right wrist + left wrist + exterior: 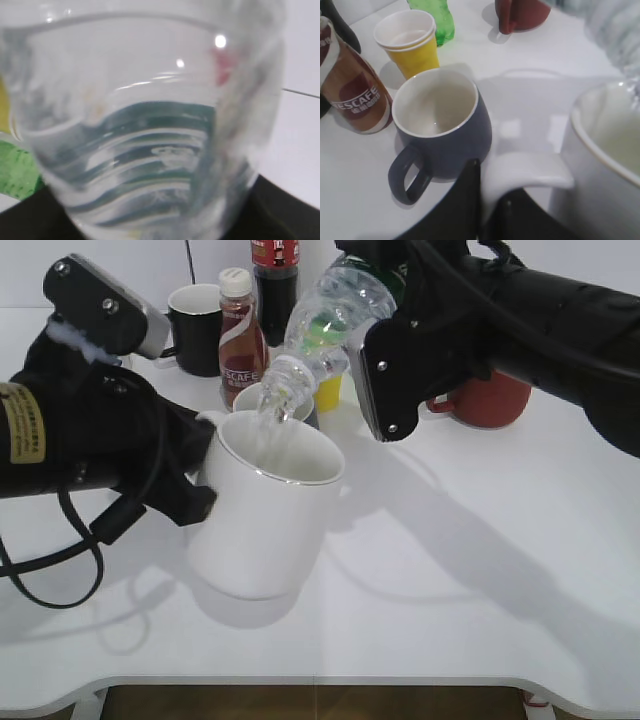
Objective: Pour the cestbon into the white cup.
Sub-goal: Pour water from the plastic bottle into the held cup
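Meanwhile right gripper point(385, 340) clenches tilted cestbon point(325, 325) over white cup point(265, 515), its handle grasped by left gripper point(200, 475).

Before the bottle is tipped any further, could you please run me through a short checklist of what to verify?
1. Bottle mouth over the white cup: ok; the cestbon is tilted with its neck above the rim.
2. Water landing inside: ok; a stream runs into the cup and no spill shows on the table.
3. Cup held: ok; left gripper is shut on the handle.
4. Bottle grip: ok; right gripper is clamped on the body.
5. Fill level: cannot tell.
6. Neighbours clear: ok; the dark grey mug stands apart.
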